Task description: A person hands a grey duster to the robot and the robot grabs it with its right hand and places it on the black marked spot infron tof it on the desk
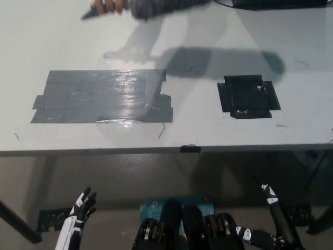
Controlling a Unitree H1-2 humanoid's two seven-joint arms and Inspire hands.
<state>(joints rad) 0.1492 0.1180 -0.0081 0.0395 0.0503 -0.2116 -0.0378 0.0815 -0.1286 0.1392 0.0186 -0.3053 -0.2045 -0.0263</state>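
Bench [208,31] of pale grey-white fills most of my view, and on it I count two taped patches: one large rectangle of shiny grey tape [104,96] on my left, and one smaller square of black tape [247,97] on my right, well apart from each other. One fuzzy grey duster [156,7] shows at the far top edge, blurred, with one person's hand [106,6] gripping its dark handle just to the left of the fluffy head. Its shadow falls across the bench between the two patches.

My white left hand [80,211] sits low at the lower left, below the bench's front edge, pointing up with its fingers [88,198] spread apart and holding nothing. My black right hand [273,208] rises at the lower right, also below the bench edge, slim and upright with a white mark near its tip; I cannot tell whether its fingers are apart or closed.

The duster lies well apart from both my hands, across the whole bench, beyond the black square and to its left.
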